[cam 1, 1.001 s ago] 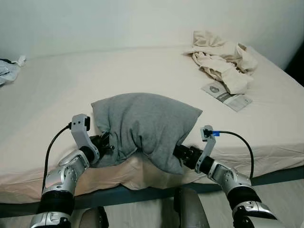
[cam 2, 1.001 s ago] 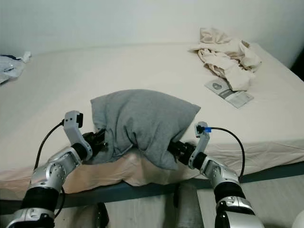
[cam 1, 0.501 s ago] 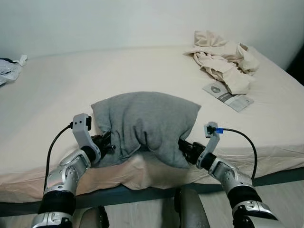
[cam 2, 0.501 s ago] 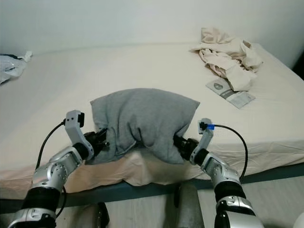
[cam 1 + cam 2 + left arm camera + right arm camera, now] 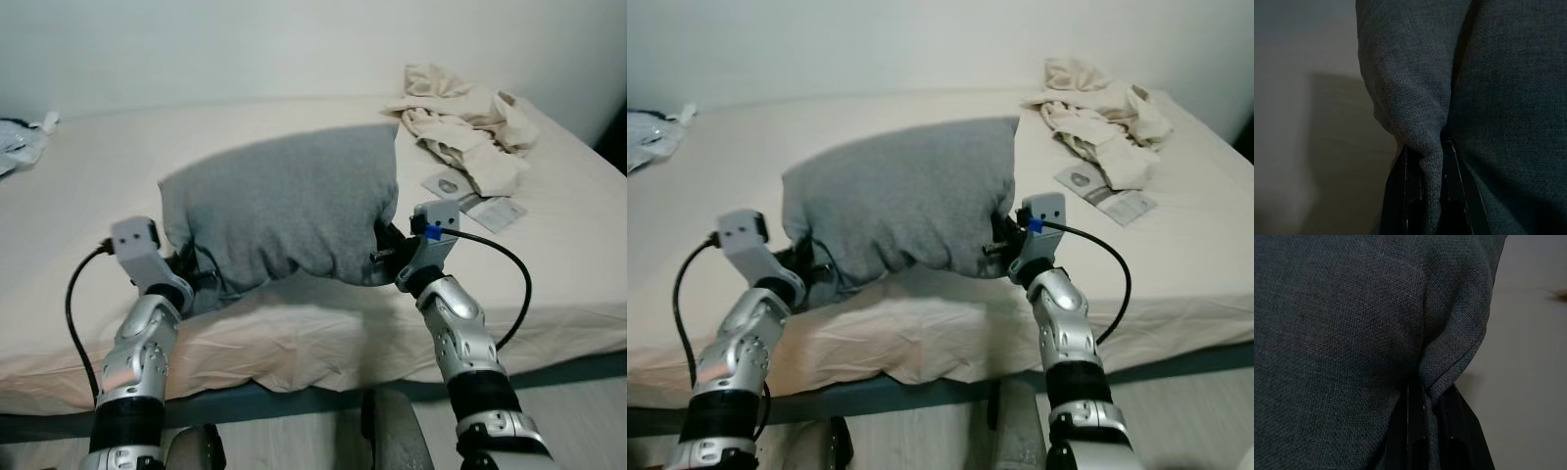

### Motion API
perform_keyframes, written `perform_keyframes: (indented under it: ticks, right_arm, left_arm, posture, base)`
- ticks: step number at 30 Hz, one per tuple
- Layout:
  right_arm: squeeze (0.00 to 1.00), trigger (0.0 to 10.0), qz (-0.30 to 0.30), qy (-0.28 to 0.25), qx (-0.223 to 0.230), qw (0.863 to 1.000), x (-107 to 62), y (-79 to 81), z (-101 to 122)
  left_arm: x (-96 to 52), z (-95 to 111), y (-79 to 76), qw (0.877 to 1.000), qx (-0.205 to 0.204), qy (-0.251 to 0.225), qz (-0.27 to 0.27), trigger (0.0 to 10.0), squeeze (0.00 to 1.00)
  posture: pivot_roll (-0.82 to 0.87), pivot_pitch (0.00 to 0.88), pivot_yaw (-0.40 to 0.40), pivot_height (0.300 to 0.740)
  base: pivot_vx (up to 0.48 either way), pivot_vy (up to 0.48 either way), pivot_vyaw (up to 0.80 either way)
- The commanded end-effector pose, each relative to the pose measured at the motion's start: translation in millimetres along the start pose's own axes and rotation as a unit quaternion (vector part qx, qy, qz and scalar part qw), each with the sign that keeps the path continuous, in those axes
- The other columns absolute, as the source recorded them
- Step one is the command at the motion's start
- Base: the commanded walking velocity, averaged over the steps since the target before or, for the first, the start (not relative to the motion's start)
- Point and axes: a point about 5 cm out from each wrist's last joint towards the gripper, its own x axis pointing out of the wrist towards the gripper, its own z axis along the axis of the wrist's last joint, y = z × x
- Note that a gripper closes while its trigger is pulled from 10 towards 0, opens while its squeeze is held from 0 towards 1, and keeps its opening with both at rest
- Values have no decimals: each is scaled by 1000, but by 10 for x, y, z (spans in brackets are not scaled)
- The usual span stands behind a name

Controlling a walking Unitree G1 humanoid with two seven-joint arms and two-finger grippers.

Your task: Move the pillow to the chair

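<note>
1. Grey pillow [image 5: 284, 211] is held up above the near part of the bed [image 5: 118, 186], clear of the sheet; shadow falls on the sheet beneath it.
2. Left gripper [image 5: 196, 279] sits at the pillow's lower left corner, fingers pinched tight on a fold of the grey cloth. In the left wrist view the two black fingers [image 5: 1408, 196] squeeze a ridge of fabric between them, almost no gap.
3. Right gripper [image 5: 384, 250] is at the pillow's lower right edge, clamped on cloth the same way. In the right wrist view the fingers [image 5: 1413, 426] are nearly together with a pleat of the pillow caught between.
4. Both silver forearms rise from below the bed edge, one on each side of the pillow; black cables loop off each wrist.
5. Pillow is tilted, its right top corner higher and farther back, left side lower and rounder.
6. Bed wears a cream sheet, wrinkled and bulging at the near edge just below the pillow.
7. Crumpled beige cloth [image 5: 470, 122] lies at the far right of the bed, well apart from the pillow.
8. Paper packet [image 5: 480, 201] lies flat just beside that cloth, on its near side, well beyond the right gripper.
9. Pale bundle [image 5: 20, 142] sits at the far left edge of the bed.
10. White wall [image 5: 245, 44] behind the bed.
11. No chair can be made out in the pictures.
</note>
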Motion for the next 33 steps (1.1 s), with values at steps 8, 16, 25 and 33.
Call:
perform_keyframes:
  ticks: [8, 16, 25, 33]
  right_arm:
    - [0, 10000, -18, 36, -62, 997, -99, 128, -284]
    - [0, 10000, -20, 38, -62, 997, -241, 118, -349]
    - [0, 10000, -26, 48, -71, 996, -297, 92, -404]
    - [0, 10000, -21, 53, -70, 996, -298, 98, -408]
  left_arm:
    - [-10, -217, -194, 986, 168, 21, -8, 10000, 0]
    - [-36, -210, -250, 979, 204, 1, -2, 10000, 0]
    - [-63, -280, -293, 975, 221, -1, -5, 10000, 0]
    - [-83, -318, -314, 977, 214, 2, -8, 10000, 0]
  posture:
    - [-35, 33, -16, 543]
    - [-29, 21, -19, 558]
    - [-40, 37, -11, 613]
    - [-40, 44, -19, 658]
  base:
    - [0, 0, 0]
    - [0, 0, 0]
    - [0, 0, 0]
    - [0, 0, 0]
